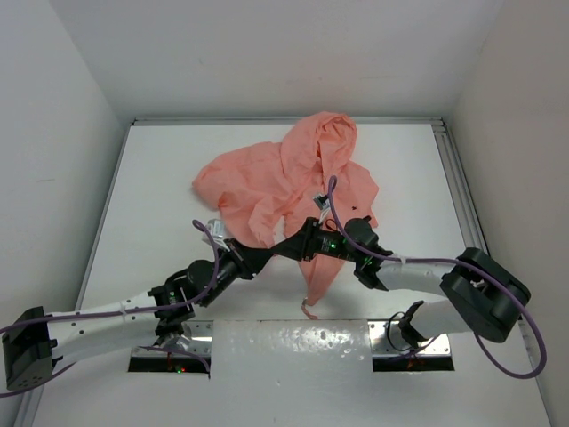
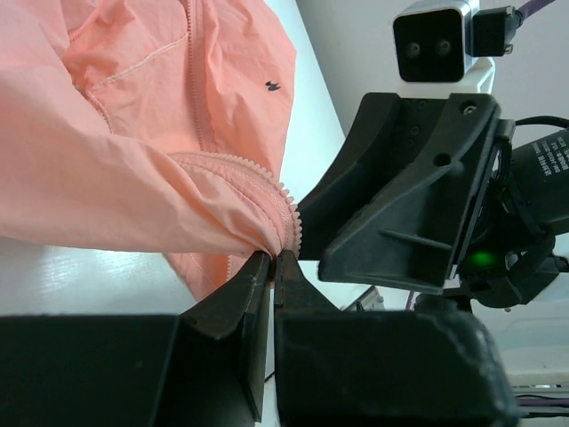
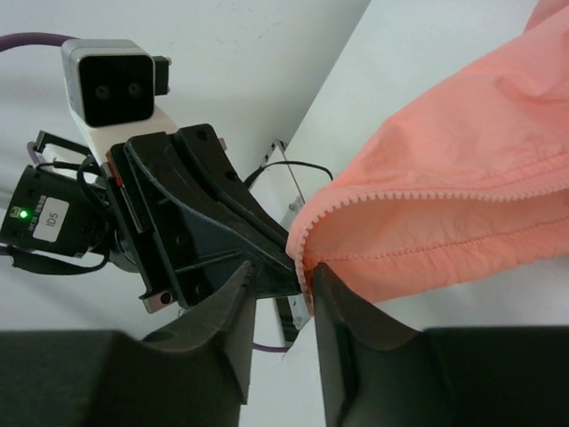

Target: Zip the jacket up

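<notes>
On the near side of the jacket (image 1: 284, 178), the left tool (image 2: 274, 260) is clamped on the toothed zipper edge (image 2: 289, 213). The jacket lies crumpled on the white desk (image 1: 151, 222), hood at its far end. Just beside the left one, the right tool (image 3: 283, 269) stands apart, the zipper edge between its fingers.

This is a robotics lab cell: a white table (image 1: 160, 178) boxed in by plain white walls (image 1: 53, 133) on three sides, with an aluminium rail (image 1: 458, 187) along its right edge. A left arm (image 1: 89, 325) and a right arm (image 1: 418, 283) are bolted to metal plates (image 1: 169, 356) at the near edge, purple cables (image 1: 427, 260) loop off them, and a small boxy camera (image 2: 431, 40) (two lenses, pale housing) sits on a wrist. A pink jacket (image 1: 284, 178) is the lone household thing
</notes>
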`<state>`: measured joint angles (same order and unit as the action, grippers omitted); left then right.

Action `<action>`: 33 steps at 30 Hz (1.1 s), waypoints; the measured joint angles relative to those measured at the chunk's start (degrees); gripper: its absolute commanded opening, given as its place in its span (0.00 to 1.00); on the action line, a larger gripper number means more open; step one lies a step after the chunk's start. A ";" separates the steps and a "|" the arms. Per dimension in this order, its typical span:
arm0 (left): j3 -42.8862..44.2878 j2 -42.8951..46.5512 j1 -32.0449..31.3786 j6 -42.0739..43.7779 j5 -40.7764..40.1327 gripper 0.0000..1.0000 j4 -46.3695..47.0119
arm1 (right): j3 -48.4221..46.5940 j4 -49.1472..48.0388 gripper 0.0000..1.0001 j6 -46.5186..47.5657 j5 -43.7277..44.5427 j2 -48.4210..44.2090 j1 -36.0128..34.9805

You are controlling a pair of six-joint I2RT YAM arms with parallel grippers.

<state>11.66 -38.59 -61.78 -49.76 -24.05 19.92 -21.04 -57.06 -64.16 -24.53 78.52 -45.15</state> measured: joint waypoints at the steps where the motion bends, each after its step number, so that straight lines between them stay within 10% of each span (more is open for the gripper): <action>1: 0.07 0.00 0.00 0.00 -0.02 0.00 0.02 | 0.00 0.74 0.27 0.24 0.04 -0.31 0.00; 12: 0.13 -1.27 0.07 0.02 -0.09 0.03 0.00 | -0.02 3.52 0.00 0.72 0.37 -0.28 0.31; 16: 0.22 -1.16 0.28 0.33 -0.90 0.41 -1.11 | -0.04 2.93 0.00 0.33 0.46 -0.20 0.44; 20: 0.37 2.03 0.44 0.04 -2.99 0.57 -5.97 | -0.04 2.01 0.00 -0.22 0.46 -0.59 0.46; 33: 0.66 5.01 0.37 -2.27 -0.63 0.40 -2.47 | 1.46 -1.25 0.00 -2.27 -0.13 -3.28 0.00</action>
<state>12.32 -33.58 -61.41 -52.03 -24.69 17.45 -19.57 -58.30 -66.43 -24.67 75.24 -45.15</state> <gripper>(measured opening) 0.425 0.003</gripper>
